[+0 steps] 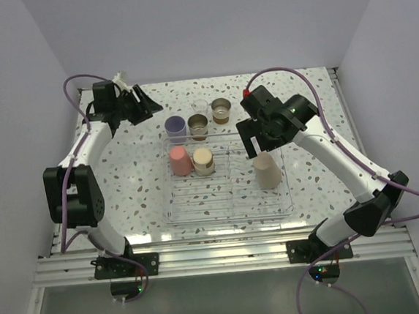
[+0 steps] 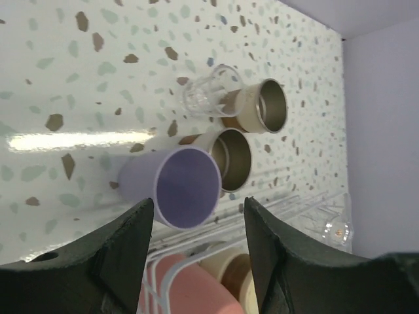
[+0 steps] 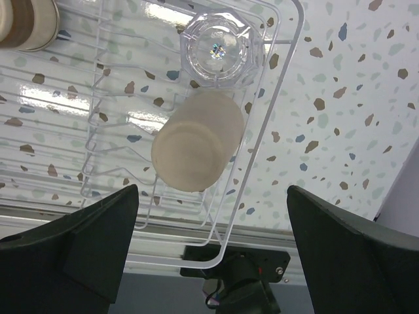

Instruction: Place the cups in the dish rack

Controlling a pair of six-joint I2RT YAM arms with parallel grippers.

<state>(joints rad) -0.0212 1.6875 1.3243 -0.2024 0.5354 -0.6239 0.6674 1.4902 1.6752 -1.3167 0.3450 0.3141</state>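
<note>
Beige cup [image 1: 267,172] by dish rack [image 1: 229,215] wall, lavender cup [image 1: 175,125] outside

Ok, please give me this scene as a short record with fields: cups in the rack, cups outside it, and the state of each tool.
in rack: pink cup, tan-based cup, beige cup, clear cup
outside, on table behind rack: lavender cup, near steel cup, far steel cup, far clear cup
left tool: open, empty, facing lavender cup
right tool: open, empty, above beige cup
</note>
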